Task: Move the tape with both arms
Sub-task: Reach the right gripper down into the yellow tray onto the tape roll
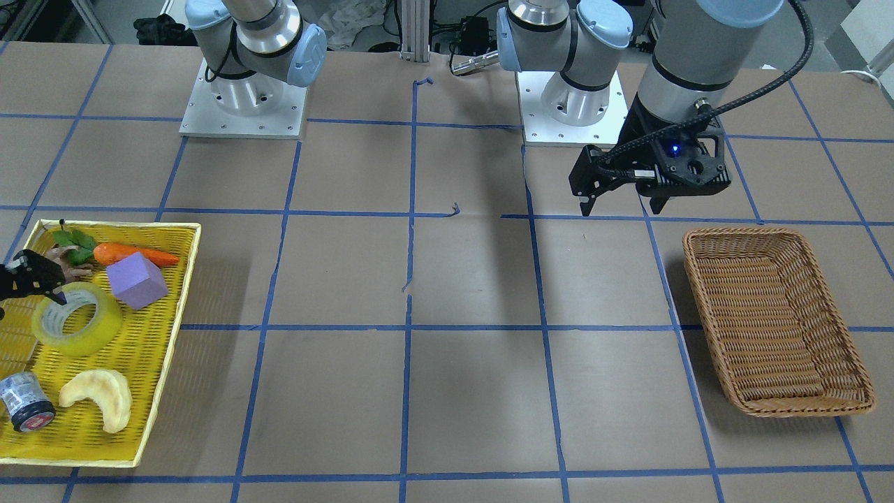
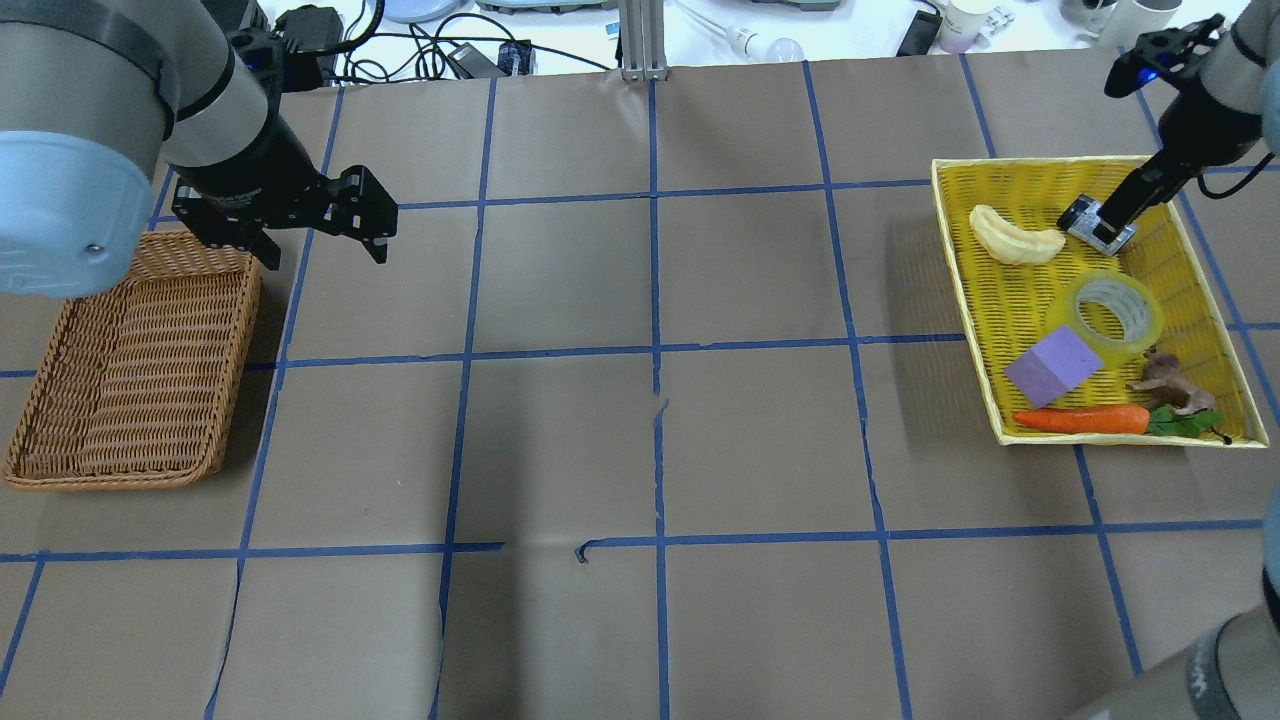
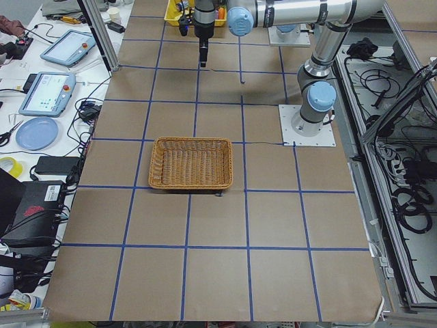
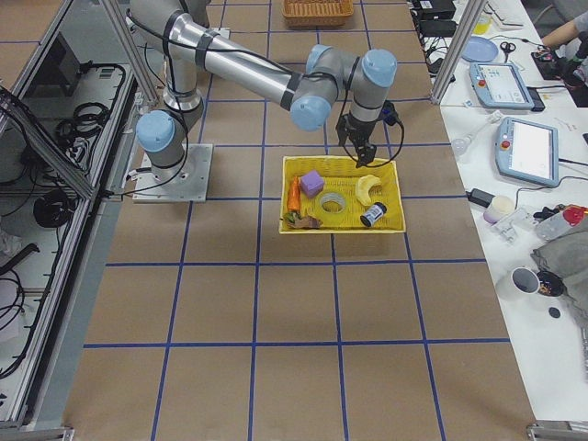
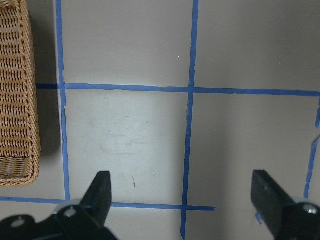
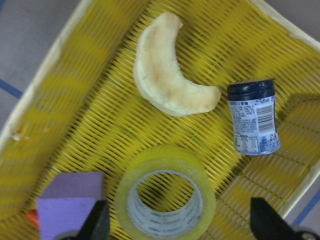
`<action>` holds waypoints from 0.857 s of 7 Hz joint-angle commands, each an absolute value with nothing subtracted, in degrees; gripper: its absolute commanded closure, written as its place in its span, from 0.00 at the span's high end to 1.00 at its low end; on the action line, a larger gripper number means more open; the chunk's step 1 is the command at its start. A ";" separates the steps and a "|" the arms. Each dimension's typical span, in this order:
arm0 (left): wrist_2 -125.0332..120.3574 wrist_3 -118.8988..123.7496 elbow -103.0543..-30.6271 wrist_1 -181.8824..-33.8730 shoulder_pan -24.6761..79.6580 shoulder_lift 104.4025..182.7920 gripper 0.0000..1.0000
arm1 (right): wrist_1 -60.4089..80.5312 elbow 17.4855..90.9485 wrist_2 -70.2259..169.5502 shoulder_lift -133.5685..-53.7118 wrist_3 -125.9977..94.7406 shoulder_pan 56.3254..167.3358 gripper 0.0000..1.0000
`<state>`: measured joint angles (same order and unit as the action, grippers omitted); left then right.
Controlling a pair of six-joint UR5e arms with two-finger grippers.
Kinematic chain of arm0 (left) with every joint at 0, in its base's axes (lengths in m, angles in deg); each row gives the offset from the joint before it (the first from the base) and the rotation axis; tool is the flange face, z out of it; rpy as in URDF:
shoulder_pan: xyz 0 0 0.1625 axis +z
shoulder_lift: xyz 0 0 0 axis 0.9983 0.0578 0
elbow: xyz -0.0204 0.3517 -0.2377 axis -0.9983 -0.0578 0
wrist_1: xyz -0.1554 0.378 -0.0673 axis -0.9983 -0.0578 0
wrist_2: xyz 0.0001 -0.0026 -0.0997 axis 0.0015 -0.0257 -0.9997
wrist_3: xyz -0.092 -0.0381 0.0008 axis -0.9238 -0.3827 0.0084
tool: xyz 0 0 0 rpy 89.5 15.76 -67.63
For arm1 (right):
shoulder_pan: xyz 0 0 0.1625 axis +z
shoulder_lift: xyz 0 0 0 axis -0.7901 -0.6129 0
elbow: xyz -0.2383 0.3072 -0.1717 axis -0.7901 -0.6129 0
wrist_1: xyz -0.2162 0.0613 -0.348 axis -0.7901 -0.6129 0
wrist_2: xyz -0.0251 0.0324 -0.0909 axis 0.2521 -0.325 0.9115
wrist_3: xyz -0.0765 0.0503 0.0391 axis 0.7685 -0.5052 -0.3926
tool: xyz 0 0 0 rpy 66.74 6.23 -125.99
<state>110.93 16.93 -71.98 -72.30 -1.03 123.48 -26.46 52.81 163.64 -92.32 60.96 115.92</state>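
Tape (image 6: 150, 165) looks light, stiff, slick; I'd pinch one wall through the core. Right gripper (image 6: 182, 220) and left gripper (image 5: 183, 200) gape wide, empty.

The tray (image 6: 75, 115) is showing a bright yellow lattice weave with a cream rim. Inside the tray, the tape (image 6: 160, 159) is glowing translucent yellow around a white-grey core with greenish print. Also in the tray, a block (image 6: 70, 197) is showing flat lilac, a carrot (image 1: 133, 255) orange with green leaves, a curved bread piece (image 6: 165, 82) pale cream browning to tan, and a small cylinder (image 6: 254, 120) a grey-blue barcode label under a dark cap. Well apart from the tray, a basket (image 1: 740, 230) is showing tan-brown wicker, and the table (image 1: 475, 279) is wearing brown paper crossed by blue gridlines.
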 commanded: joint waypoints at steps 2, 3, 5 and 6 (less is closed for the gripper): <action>110.95 16.98 -72.11 -72.37 -1.03 123.48 1.00 | -35.54 57.19 164.18 -86.07 64.24 111.80 0.89; 110.78 16.98 -72.11 -72.28 -1.03 123.56 1.00 | -35.36 58.07 164.27 -85.97 64.15 110.92 0.71; 110.87 16.98 -72.20 -72.28 -1.03 123.30 1.00 | -35.54 59.57 164.18 -86.15 63.80 110.82 0.09; 110.87 16.98 -72.20 -72.28 -1.03 123.30 1.00 | -35.54 59.31 164.09 -86.41 63.54 110.82 0.00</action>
